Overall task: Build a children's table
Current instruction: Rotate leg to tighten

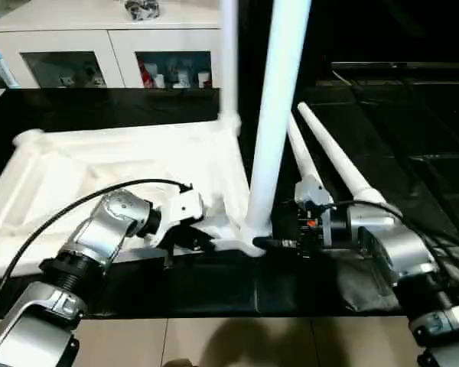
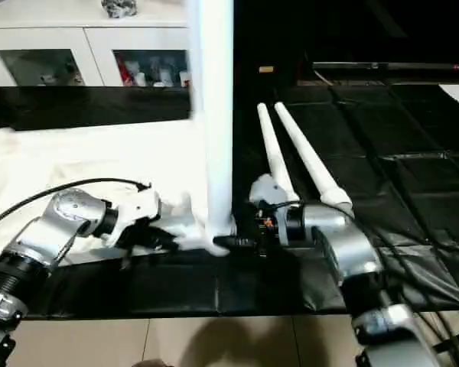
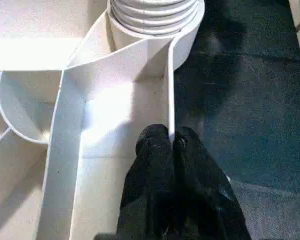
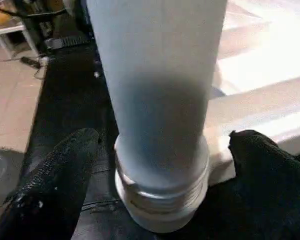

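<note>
Two legs up, two to go.
My left gripper (image 3: 172, 142) pinches the tabletop (image 1: 99, 164) rim; my right gripper (image 4: 155, 150), fingers spread, flanks the near-corner leg (image 1: 271, 122), threads visible. Another leg (image 1: 229, 57) stands at twelve o'clock; two spare legs (image 1: 333, 157) lie at three o'clock.

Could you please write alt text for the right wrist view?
A white leg stands upright in a corner socket of the tabletop, its threads showing at the base. The right end effector is open, its black fingers on either side of the leg without touching it.
</note>
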### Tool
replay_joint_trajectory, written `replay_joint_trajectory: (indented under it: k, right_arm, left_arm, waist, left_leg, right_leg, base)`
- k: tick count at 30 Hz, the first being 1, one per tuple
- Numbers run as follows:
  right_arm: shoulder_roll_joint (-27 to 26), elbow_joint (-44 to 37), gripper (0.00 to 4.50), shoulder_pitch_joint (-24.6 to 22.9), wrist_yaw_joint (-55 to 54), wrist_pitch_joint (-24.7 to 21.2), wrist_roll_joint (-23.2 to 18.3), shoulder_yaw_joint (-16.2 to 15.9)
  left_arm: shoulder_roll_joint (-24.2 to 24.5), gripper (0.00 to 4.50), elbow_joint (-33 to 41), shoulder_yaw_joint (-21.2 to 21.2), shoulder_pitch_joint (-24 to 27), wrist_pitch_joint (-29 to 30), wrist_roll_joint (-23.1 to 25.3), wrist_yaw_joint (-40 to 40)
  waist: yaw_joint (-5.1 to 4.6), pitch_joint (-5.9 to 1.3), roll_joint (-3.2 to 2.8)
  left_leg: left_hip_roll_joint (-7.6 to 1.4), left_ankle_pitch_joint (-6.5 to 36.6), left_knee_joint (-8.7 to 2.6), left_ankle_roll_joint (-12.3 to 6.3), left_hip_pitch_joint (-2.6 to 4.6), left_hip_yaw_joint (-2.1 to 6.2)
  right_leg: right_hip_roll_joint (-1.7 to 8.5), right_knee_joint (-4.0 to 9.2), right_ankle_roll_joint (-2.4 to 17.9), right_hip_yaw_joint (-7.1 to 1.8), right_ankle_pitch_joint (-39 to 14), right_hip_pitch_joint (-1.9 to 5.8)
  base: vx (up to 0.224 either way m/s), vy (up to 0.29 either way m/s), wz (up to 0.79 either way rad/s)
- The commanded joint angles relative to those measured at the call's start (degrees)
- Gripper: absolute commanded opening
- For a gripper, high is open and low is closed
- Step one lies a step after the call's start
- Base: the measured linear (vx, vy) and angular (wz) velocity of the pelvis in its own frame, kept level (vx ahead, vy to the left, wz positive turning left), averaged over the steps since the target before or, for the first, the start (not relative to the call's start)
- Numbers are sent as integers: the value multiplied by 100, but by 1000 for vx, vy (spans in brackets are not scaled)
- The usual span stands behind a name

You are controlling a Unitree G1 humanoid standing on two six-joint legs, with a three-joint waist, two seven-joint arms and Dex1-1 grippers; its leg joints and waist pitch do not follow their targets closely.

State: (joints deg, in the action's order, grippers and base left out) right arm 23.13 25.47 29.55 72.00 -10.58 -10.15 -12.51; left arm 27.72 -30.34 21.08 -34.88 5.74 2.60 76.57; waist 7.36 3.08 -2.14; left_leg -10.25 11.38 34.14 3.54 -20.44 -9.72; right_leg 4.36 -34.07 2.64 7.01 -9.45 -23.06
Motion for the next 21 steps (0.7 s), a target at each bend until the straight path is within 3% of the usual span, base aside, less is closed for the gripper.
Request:
replay_joint_trajectory:
  k: [1,4,11,21]
  right_arm:
    - [40,34,447,169,299,-30,70,-209]
    - [48,118,447,257,403,-49,98,-292]
    - [-4,361,377,479,514,15,192,-381]
    - [-36,562,283,575,526,106,283,-479]
  left_arm:
    - [55,0,-90,225,-158,-203,165,231]
    - [67,0,-145,262,-186,-296,190,290]
    - [93,0,-261,331,-230,-530,250,386]
    - [96,0,-415,396,-289,-701,312,408]
  waist:
    - [-14,-427,0]
    - [-14,-431,-3]
    - [47,-439,4]
    - [61,-444,4]
  left_leg:
    - [-331,806,-362,-426,11,96]
    - [-325,776,-351,-433,7,96]
    - [-342,719,-351,-412,20,89]
    - [-339,699,-349,-393,12,91]
  right_leg:
    - [493,409,882,-371,-1501,361]
    - [495,408,880,-366,-1517,357]
    - [499,396,883,-376,-1481,343]
    - [501,388,850,-373,-1480,350]
  base:
    - [0,0,0]
    - [0,0,0]
    - [0,0,0]
    - [0,0,0]
